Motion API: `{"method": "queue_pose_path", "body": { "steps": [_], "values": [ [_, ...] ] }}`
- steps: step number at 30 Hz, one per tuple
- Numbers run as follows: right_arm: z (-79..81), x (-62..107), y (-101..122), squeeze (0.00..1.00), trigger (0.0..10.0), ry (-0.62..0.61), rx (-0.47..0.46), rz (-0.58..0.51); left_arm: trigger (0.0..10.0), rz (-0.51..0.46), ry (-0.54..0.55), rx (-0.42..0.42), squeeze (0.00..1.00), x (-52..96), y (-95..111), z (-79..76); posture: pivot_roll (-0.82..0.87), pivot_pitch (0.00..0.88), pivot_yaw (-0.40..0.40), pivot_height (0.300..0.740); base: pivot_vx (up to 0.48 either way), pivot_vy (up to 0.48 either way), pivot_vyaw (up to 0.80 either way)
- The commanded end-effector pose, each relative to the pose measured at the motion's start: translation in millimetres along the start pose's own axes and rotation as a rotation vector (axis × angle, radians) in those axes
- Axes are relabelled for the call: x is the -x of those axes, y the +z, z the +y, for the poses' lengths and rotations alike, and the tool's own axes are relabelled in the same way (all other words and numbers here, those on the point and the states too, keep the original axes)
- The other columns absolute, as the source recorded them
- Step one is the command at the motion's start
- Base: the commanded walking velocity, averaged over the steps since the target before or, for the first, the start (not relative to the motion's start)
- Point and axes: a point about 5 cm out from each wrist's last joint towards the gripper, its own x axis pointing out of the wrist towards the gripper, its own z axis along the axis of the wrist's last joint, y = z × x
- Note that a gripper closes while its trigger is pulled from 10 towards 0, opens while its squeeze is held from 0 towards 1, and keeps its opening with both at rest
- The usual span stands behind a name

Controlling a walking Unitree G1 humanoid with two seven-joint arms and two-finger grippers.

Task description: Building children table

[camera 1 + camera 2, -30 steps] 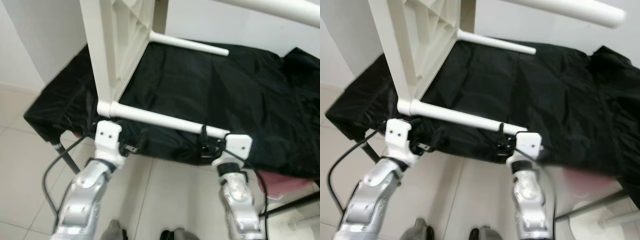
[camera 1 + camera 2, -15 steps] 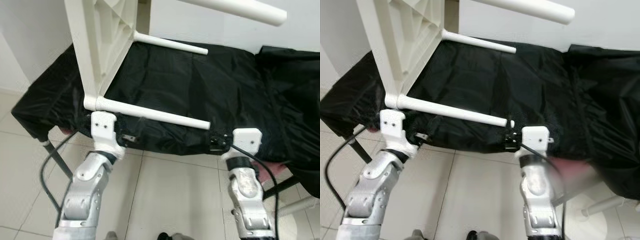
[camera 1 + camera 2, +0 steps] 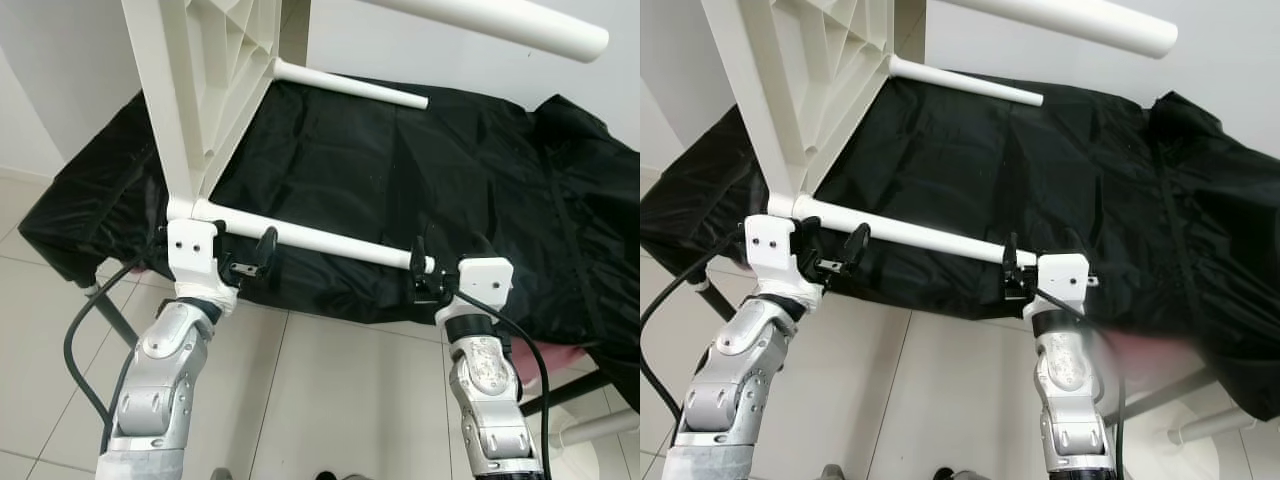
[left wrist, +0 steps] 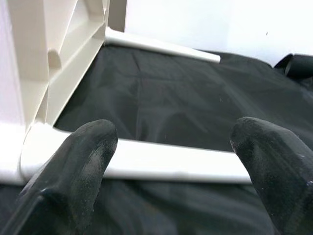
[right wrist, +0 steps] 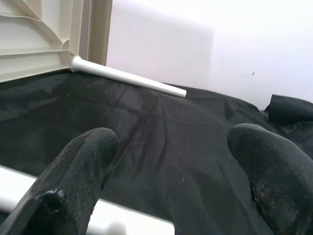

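The white children's table lies on its side on a black cloth, its top upright at the left and its legs pointing right. The near leg runs along the cloth's front edge. My left gripper is open at that leg's base, and the leg crosses between its fingers. At the leg's free end my right gripper is open, with the tip low between its fingers. The far leg rests on the cloth, and an upper leg juts out overhead.
The black cloth covers a low stand against a white wall. Pale floor tiles lie beneath my arms. A black cable loops by my left arm. Something pink shows under the cloth at the right, with white tubing below.
The head camera has shifted. My right gripper, half a second ago off to the right of the leg's end, is now back at its tip. My left gripper stays at the leg's base.
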Motion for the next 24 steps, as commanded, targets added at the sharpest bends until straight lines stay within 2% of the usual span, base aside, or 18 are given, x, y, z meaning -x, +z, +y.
{"method": "queue_pose_path", "body": {
  "steps": [1, 5, 24],
  "values": [
    [-1.9, -0.1, -3.3, 0.00, 10.0, -0.005, 0.007, 0.012, 10.0, 0.010, 0.006, 0.011, 0.00, -0.4, -3.2, 0.8, 0.10, 0.124, -0.073, 0.740, 0.289, 0.000, 0.00],
    [-2.1, -0.2, -4.2, 0.00, 10.0, -0.002, 0.011, 0.015, 10.0, 0.010, 0.008, 0.011, 0.00, -0.3, -3.5, 0.9, 0.10, 0.124, -0.074, 0.740, 0.288, 0.000, 0.00],
    [-1.9, 1.0, -6.6, 0.00, 10.0, 0.016, 0.020, 0.022, 10.0, 0.021, 0.023, 0.038, 0.00, 4.4, -7.6, -0.1, 0.10, 0.127, -0.084, 0.740, 0.000, 0.000, 0.00]
  ]
}}
